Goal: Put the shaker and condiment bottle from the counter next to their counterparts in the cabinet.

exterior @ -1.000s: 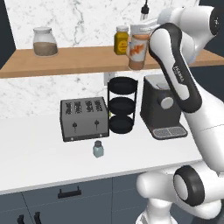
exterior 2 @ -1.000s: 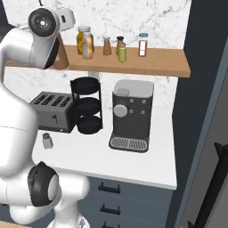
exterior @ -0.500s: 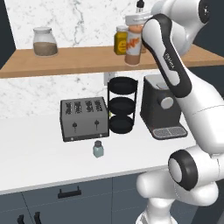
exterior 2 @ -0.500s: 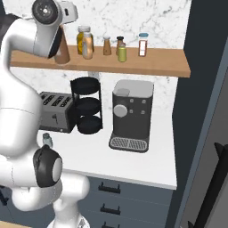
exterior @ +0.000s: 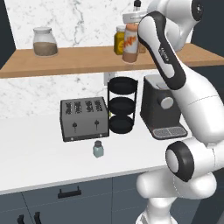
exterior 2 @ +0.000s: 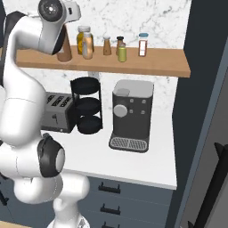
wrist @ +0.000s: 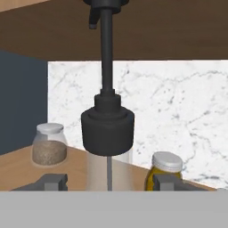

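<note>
condiment bottle [exterior: 130, 43], tall, slim, orange-brown sauce, gripped by the tool [wrist: 107, 181] over the light-brown wooden cabinet shelf [exterior: 78, 61]: releasing it tilted could topple it against the squat yellow jar [exterior: 120, 40].

On the wooden cabinet [exterior 2: 156, 67] shelf stand the counterparts [exterior 2: 113, 44]: a yellow jar [exterior 2: 82, 39], a pale shaker in front of it, a brown shaker, a yellow-green one and a red one with a blue cap [exterior 2: 143, 44]. The condiment bottle [exterior 2: 65, 48] stands left of them, half behind the arm's white head. Below, on the bench [exterior 2: 147, 164], sit a toaster [exterior 2: 57, 118], a black tiered rack [exterior 2: 87, 104] and a coffee machine [exterior 2: 131, 115].
</note>
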